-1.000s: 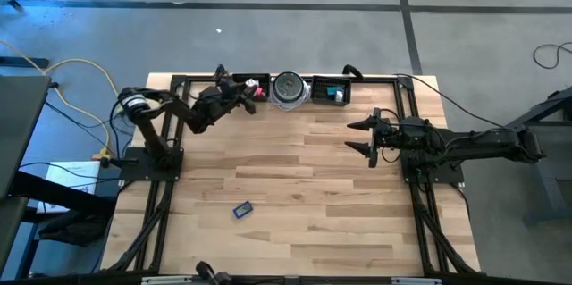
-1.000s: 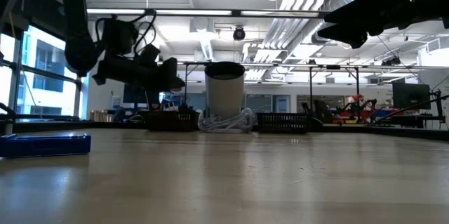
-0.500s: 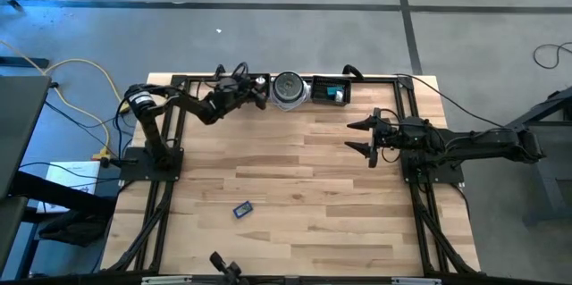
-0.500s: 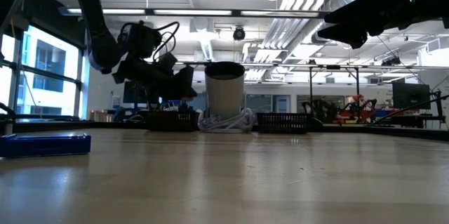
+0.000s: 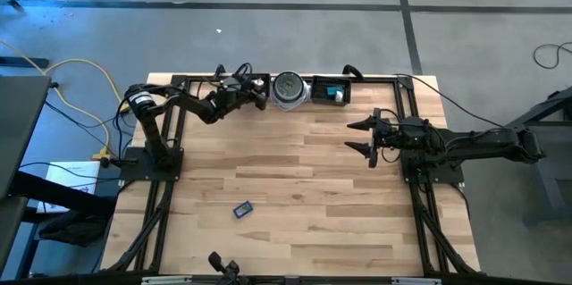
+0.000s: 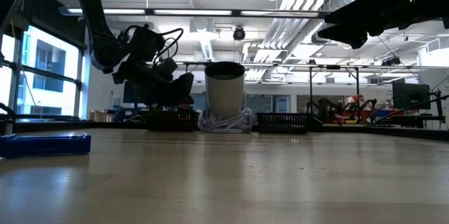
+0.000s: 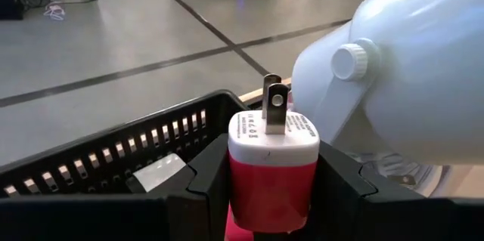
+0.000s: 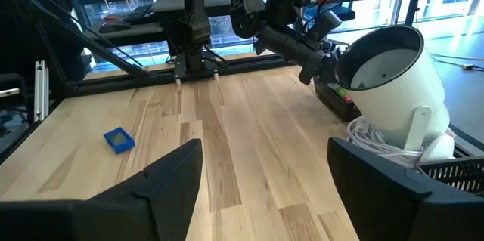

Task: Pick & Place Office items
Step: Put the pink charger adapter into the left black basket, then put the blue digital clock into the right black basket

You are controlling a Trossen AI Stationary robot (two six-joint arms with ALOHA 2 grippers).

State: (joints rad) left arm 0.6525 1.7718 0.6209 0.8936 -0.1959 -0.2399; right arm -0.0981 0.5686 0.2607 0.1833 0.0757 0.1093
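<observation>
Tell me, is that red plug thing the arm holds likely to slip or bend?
Probably neither. The plug looks like a hard, boxy charger, so it should stay stiff. The left gripper clamps its flat red sides, which likely resists slipping. Its small metal prongs stick out the top and might catch on the tray.

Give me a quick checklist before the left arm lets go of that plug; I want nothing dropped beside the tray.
1. Left gripper shut on the red and white plug: ok.
2. Plug over the left black tray, not the table: ok.
3. Plug clear of the white canister: ok, close beside it but apart.
4. Room in the tray under the plug: cannot tell.
5. Right gripper open, waiting at the table's right side: ok.
6. Blue piece left on the table: not ok.
</observation>
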